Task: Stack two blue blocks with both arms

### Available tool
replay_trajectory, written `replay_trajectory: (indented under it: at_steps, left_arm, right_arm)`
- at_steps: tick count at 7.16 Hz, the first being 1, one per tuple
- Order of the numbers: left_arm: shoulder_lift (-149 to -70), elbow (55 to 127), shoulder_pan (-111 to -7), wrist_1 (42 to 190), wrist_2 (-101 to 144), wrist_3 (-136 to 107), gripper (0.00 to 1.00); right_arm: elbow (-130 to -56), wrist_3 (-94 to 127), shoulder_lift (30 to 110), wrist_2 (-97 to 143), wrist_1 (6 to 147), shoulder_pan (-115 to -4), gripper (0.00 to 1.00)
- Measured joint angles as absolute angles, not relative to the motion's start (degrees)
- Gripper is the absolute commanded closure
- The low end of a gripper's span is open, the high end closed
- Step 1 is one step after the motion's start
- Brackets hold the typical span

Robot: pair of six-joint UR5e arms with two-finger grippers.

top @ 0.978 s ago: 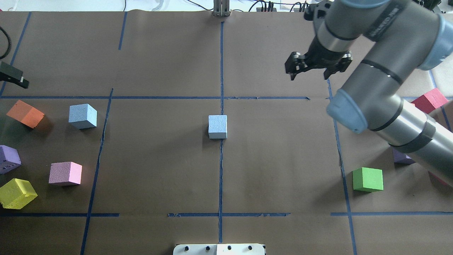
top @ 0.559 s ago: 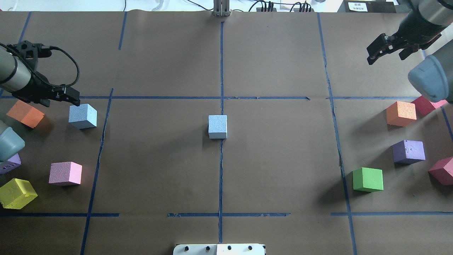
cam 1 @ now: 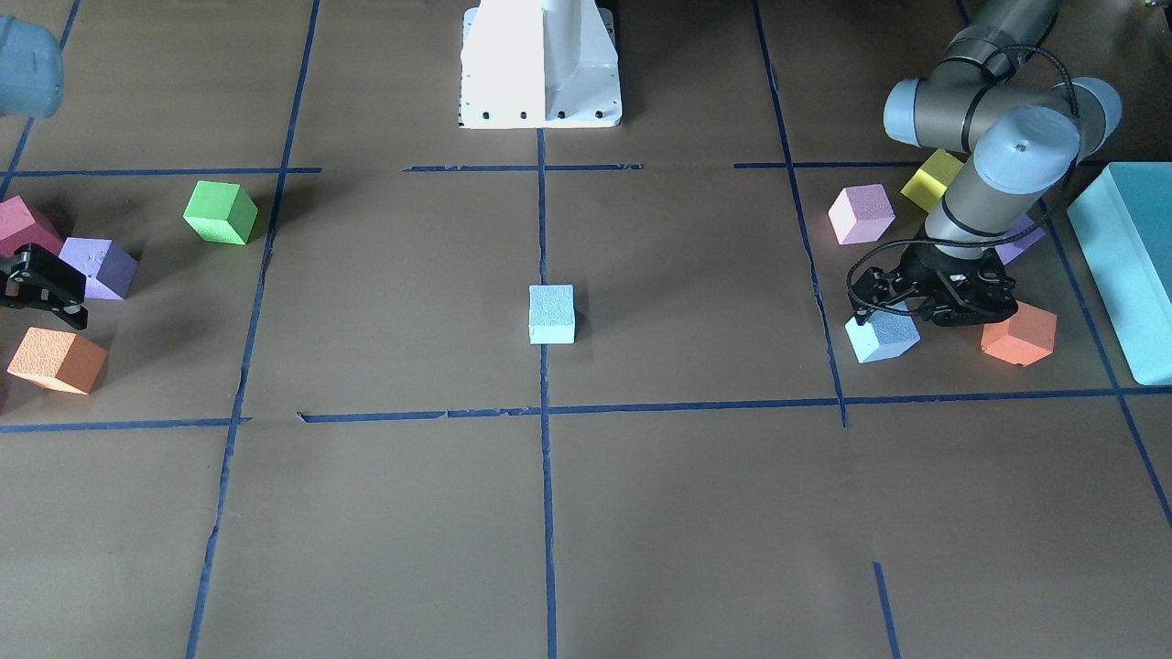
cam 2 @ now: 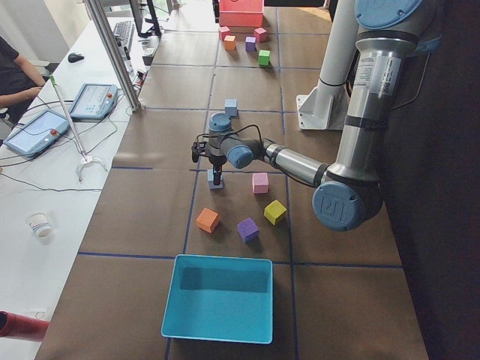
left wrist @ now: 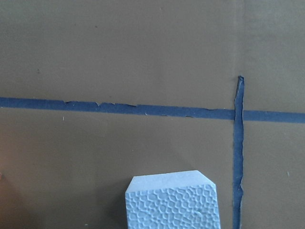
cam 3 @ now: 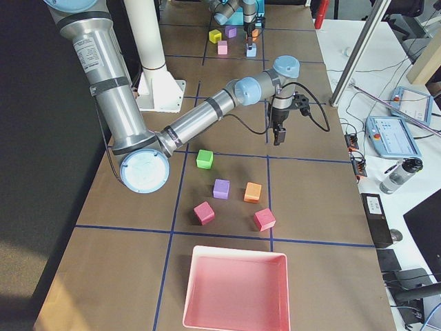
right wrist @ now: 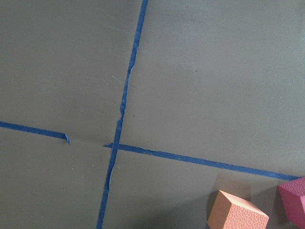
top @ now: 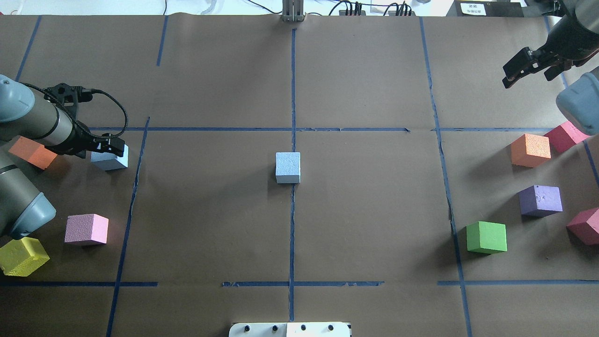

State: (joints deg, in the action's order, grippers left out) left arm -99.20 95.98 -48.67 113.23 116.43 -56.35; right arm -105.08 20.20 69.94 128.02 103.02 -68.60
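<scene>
One blue block (top: 288, 167) stands alone on the centre tape line, also in the front-facing view (cam 1: 552, 314). The other blue block (top: 110, 160) sits at the left, shown in the front-facing view (cam 1: 881, 337) and at the bottom of the left wrist view (left wrist: 171, 202). My left gripper (top: 108, 149) is open and low over this block's far edge, also seen in the front-facing view (cam 1: 916, 307). No fingers show in the wrist view. My right gripper (top: 526, 70) is open and empty, raised at the far right, well away from both blocks.
An orange cube (top: 30, 152), a pink cube (top: 86, 229) and a yellow cube (top: 21, 255) lie around the left arm. Green (top: 486, 237), purple (top: 540, 200), orange (top: 530, 150) and red (top: 564, 135) cubes lie at the right. A teal box (cam 1: 1122, 265) stands beyond the left cubes.
My right arm has pulled back from right of the middle to the far right. My left arm has come in from the left edge and its gripper now hangs over the left blue block.
</scene>
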Motion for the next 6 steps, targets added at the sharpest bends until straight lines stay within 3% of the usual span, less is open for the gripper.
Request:
replay_trajectory:
  at_steps: [1,3,4,6]
  left_arm:
    - [-99.5,95.34,-48.08,113.33,116.41,-56.28,0.29]
    - [-100.21,94.3,-47.55,113.27,116.45,-56.06,0.85]
    - [-100.26,94.36,-47.53,113.13,116.56,-55.97,0.97]
    - [-100.23,96.14,-47.81,111.94,116.99,-55.83,0.99]
  right_arm:
    - [-105.11,20.49,70.11,127.83,102.88,-68.64,0.0]
    - [-105.23,20.58,70.43,127.15,102.78,-68.65,0.0]
    - [-105.41,20.57,70.44,126.95,102.68,-68.65,0.0]
    - [-106.44,20.63,70.5,126.98,102.58,-68.67,0.0]
